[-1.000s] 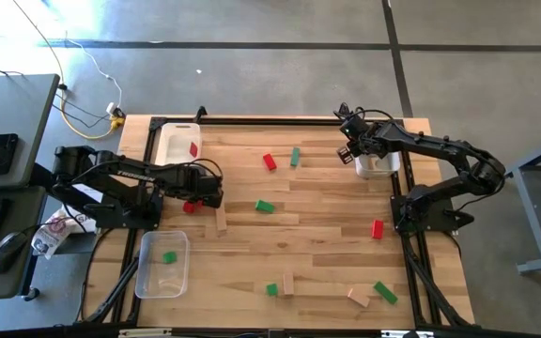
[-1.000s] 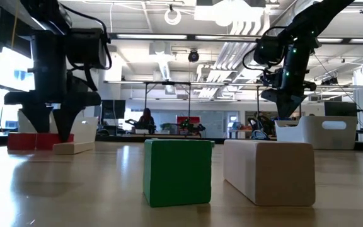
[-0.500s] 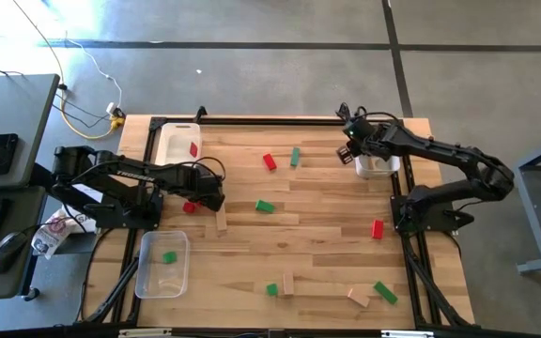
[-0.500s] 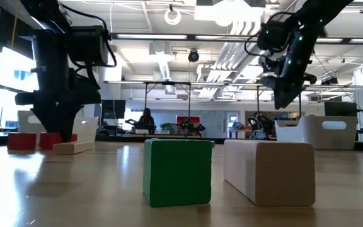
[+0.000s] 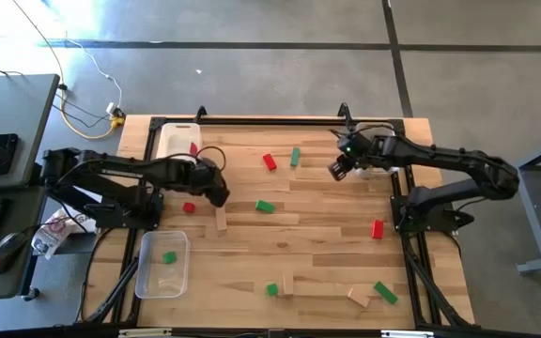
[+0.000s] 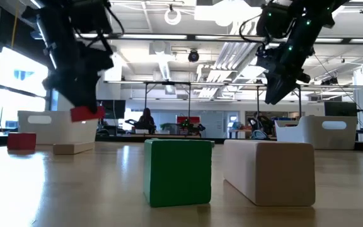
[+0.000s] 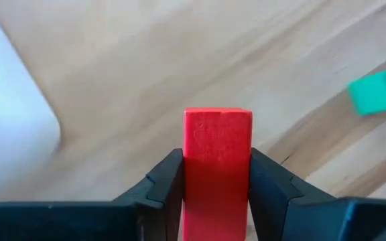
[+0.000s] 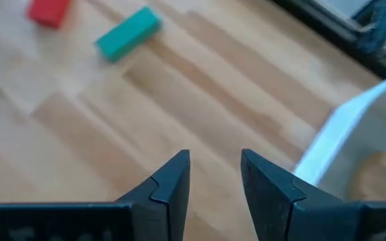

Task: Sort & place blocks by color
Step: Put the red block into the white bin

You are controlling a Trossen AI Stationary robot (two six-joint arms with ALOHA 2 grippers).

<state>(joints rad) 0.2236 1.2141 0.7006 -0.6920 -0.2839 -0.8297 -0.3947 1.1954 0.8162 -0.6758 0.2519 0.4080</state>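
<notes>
My left gripper (image 5: 217,192) hangs above the table's left middle, shut on a red block (image 7: 217,150), which also shows in the low view (image 6: 87,113). A second red block (image 5: 189,207) lies on the table beside it, with a wood block (image 5: 221,220) nearby. My right gripper (image 5: 337,170) hovers open just left of the white tray (image 5: 383,170), with nothing between its fingers (image 8: 173,177). More red, green and wood blocks lie scattered flat on the table. My left gripper pinches the red block by two opposite sides (image 7: 191,167) between its two fingers. The fingers come from above, slanting down. The block sticks out past the fingertips and hangs lifted clear of the table (image 6: 88,114).
A white tray (image 5: 170,139) at the far left holds a red block (image 5: 193,148). A clear tray (image 5: 151,278) at the near left holds a green block (image 5: 169,256). Green (image 6: 177,171) and wood (image 6: 270,170) blocks lie near the front edge. A person (image 6: 146,120) sits far behind the table.
My left gripper has shut on one of two red blocks and lifted it clear, moving up and a little toward the far edge; the other red block stayed on the table. My right gripper has risen and swung from over the white tray toward the table's left.
</notes>
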